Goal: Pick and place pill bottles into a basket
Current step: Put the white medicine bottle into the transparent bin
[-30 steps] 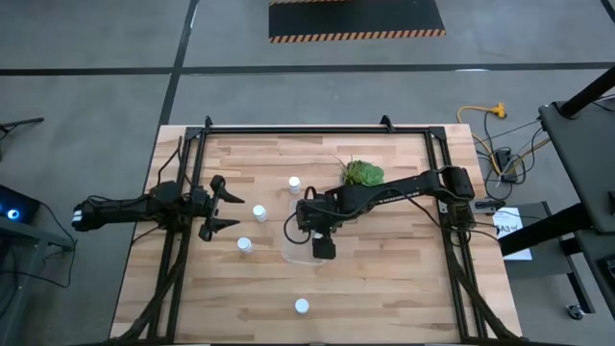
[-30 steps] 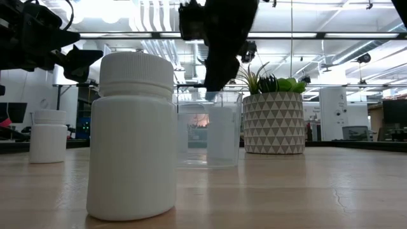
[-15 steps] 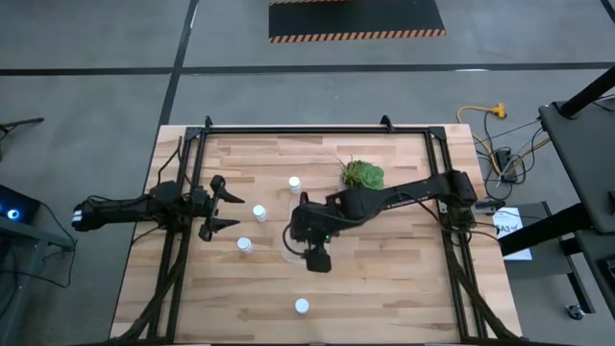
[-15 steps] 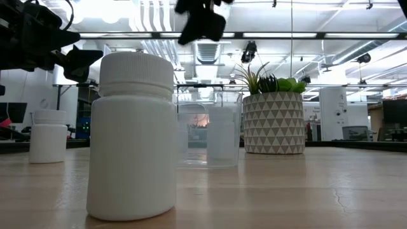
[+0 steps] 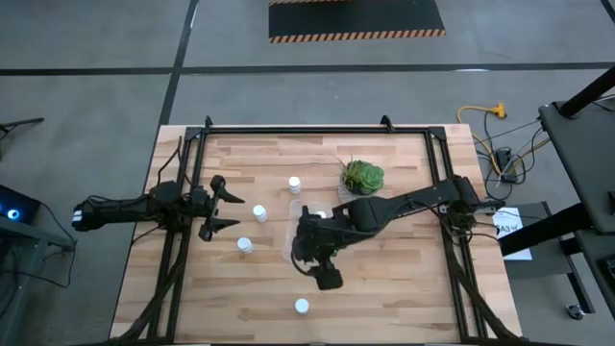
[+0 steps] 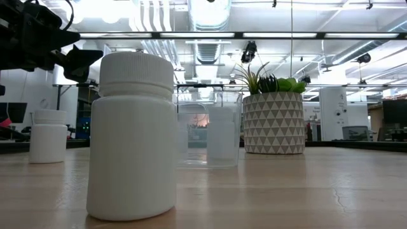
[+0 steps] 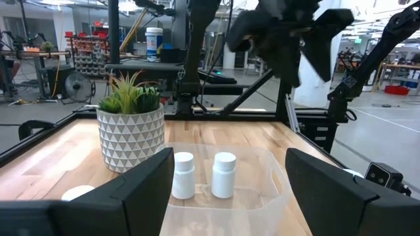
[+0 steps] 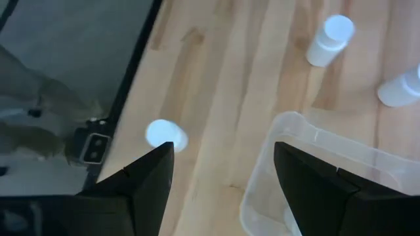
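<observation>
The clear basket [image 5: 294, 219] stands mid-table and holds two white pill bottles [image 7: 224, 174] [image 7: 183, 174], both upright. Other bottles stand on the table: one beyond the basket [image 5: 294, 183], two to its left [image 5: 259, 212] [image 5: 244, 244], and one near the front edge [image 5: 302, 307]. My right gripper [image 5: 327, 277] is open and empty, high over the table between the basket and the near bottle [image 8: 164, 134]. My left gripper [image 5: 223, 204] is open and empty at the table's left, pointing at the basket [image 7: 223, 190].
A grey patterned pot with a green succulent [image 5: 363, 176] stands just beyond and to the right of the basket. A black frame [image 5: 288, 130] runs round the table's edges. Bare wood lies at the table's near right.
My right gripper has gone from over the basket toward the table's near edge and has risen out of the low view. The bottles and the basket have stayed where they were.
</observation>
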Action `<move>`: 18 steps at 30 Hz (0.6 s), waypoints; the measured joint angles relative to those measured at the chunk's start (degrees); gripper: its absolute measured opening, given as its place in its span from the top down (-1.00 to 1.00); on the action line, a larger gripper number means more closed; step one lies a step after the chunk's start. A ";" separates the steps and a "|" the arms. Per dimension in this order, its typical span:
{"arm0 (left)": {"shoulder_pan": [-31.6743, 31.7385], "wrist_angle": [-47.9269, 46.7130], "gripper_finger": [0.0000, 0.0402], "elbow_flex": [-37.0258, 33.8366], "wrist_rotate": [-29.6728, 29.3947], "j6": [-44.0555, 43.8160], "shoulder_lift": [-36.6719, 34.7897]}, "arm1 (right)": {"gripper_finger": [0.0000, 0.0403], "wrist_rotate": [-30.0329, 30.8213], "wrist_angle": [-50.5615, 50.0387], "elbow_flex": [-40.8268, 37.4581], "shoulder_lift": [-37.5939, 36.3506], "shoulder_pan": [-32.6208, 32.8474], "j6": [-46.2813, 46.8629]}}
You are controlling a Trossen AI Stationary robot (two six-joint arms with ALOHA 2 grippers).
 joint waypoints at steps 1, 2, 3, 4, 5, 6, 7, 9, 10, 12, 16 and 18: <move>0.02 0.00 -0.37 0.00 0.01 0.02 0.01 | -0.24 -0.12 -0.01 0.31 0.00 0.46 -0.22; 0.02 0.00 -0.37 0.00 0.00 0.02 0.02 | -0.24 -0.14 -0.12 0.63 0.00 0.88 -0.56; 0.00 0.00 -0.37 0.00 0.01 0.00 0.02 | -0.24 -0.21 -0.17 0.86 0.00 1.31 -0.88; 0.01 0.00 -0.37 0.00 0.00 0.02 0.00 | -0.24 -0.20 -0.18 1.07 0.00 1.68 -1.07; 0.01 0.00 -0.37 0.00 0.00 0.01 0.00 | -0.24 -0.19 -0.23 1.39 0.05 2.09 -1.22; 0.02 0.00 -0.37 0.00 0.00 0.01 0.02 | -0.24 -0.18 -0.17 1.73 0.14 2.53 -1.24; 0.02 0.00 -0.37 0.00 0.01 0.02 0.02 | -0.24 -0.20 -0.17 2.06 0.28 2.89 -1.21; 0.02 0.00 -0.37 0.00 0.01 0.02 0.00 | -0.24 -0.26 -0.14 2.72 0.73 3.52 -1.18; 0.00 0.00 -0.37 0.00 -0.01 0.02 0.00 | -0.24 -0.28 -0.14 2.76 0.84 3.83 -1.16; 0.00 0.00 -0.37 0.00 0.01 0.01 0.06 | -0.24 -0.29 -0.09 2.76 1.12 4.22 -1.12; 0.01 0.00 -0.37 0.00 0.01 0.02 0.04 | -0.24 -0.85 -0.10 2.76 1.42 4.49 -1.03; 0.00 0.00 -0.37 0.00 0.01 0.02 -0.02 | -0.24 -1.66 -0.14 2.76 1.62 4.50 -0.98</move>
